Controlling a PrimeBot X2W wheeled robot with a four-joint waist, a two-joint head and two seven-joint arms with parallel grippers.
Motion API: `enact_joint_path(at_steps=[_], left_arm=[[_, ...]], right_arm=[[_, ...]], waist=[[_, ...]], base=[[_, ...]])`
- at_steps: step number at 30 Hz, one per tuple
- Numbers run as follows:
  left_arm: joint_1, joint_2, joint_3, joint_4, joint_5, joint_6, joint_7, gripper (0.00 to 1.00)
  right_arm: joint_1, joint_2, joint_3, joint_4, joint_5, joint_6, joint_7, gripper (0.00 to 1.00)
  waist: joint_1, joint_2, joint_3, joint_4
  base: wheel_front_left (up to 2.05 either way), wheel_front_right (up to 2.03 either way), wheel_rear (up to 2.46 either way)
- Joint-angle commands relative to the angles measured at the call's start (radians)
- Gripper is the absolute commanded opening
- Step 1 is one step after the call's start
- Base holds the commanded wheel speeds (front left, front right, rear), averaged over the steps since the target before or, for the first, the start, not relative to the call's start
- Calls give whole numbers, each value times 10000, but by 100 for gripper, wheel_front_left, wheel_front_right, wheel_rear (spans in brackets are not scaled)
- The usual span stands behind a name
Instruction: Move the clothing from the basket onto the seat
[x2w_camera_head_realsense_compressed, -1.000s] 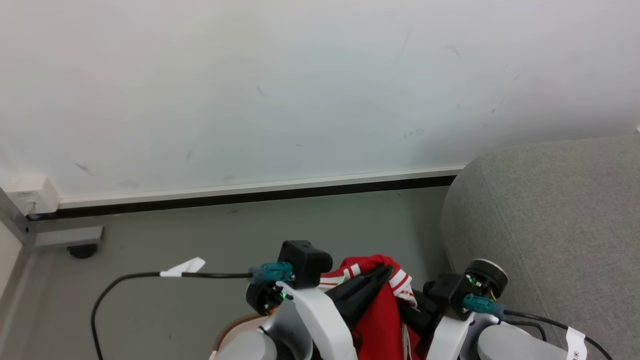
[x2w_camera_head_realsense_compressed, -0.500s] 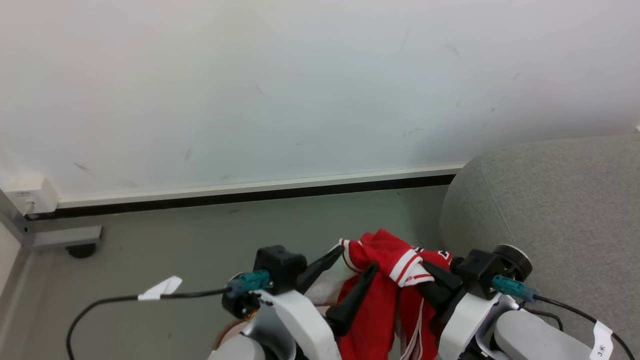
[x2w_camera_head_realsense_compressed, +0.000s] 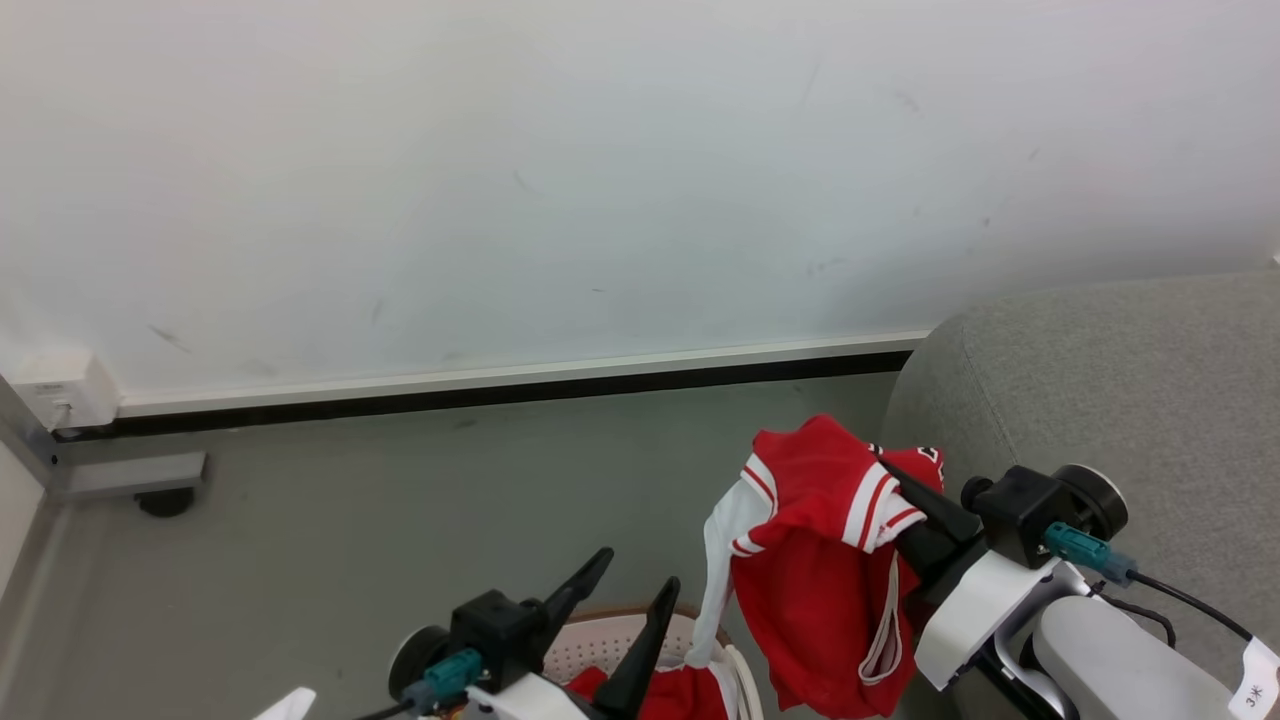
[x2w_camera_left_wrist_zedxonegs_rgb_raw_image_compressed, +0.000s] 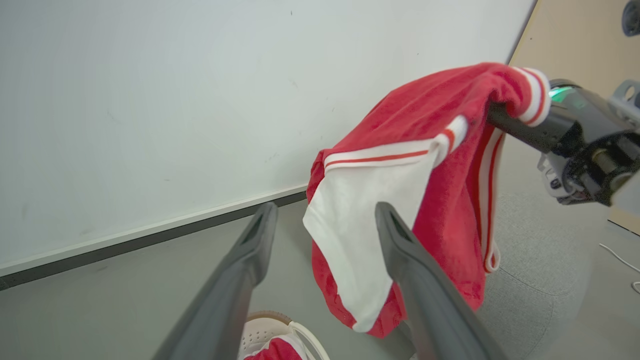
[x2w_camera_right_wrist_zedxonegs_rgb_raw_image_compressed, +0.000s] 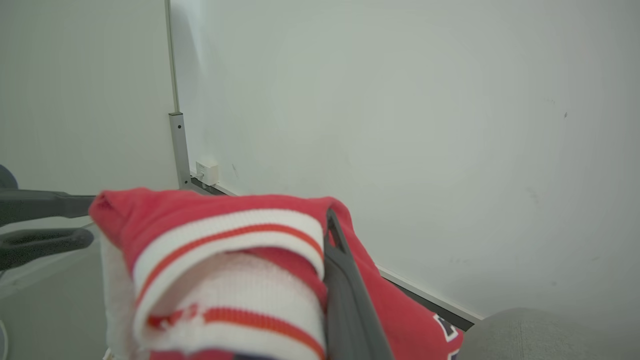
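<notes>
1. Two grippers can be counted. The left gripper (x2w_camera_head_realsense_compressed: 638, 572) hangs low above the basket (x2w_camera_head_realsense_compressed: 585, 655), its two fingers spread wide with nothing between them.
2. The right gripper (x2w_camera_head_realsense_compressed: 900, 485) is raised just beside the seat (x2w_camera_head_realsense_compressed: 1120, 380), its jaws clamped on a fold of the jersey (x2w_camera_head_realsense_compressed: 810, 560) at its striped trim.
3. Two red garments can be counted. The jersey hangs in the air from the right gripper, between the basket and the seat. It is close to the seat's rounded edge but does not lie on it. One white sleeve dangles toward the basket's rim; whether it touches cannot be told.
4. The second garment (x2w_camera_head_realsense_compressed: 690, 692) lies inside the basket, partly cut off by the bottom edge of the head view.
5. One basket stands on the grey floor (x2w_camera_head_realsense_compressed: 400, 500). One seat stands to its right, and both are in front of a white wall (x2w_camera_head_realsense_compressed: 600, 180).
</notes>
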Motion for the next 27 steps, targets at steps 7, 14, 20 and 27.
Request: enact_joint_path(at_steps=[7, 14, 20, 27], left_arm=[[-8, -188, -41, 615, 10, -177, -506, 100], [-194, -264, -46, 812, -50, -225, -628, 100], [-215, -302, -141, 924, -36, -267, -677, 100], [-352, -505, -390, 1074, 61, -375, -723, 100]], right_arm=[[266, -33, -355, -137, -254, -23, -36, 0], [326, 7, -570, -153, -294, -23, -36, 0], [373, -119, -660, -129, -326, -25, -35, 0], [469, -381, -789, -189, -275, -25, -35, 0]], waist=[[-1, -1, -29, -7], [-1, -1, 49, -395], [-1, -1, 198, -1173], [-1, -1, 380, -2283]], base=[[0, 0, 0], [0, 0, 0], [0, 0, 0], [0, 0, 0]])
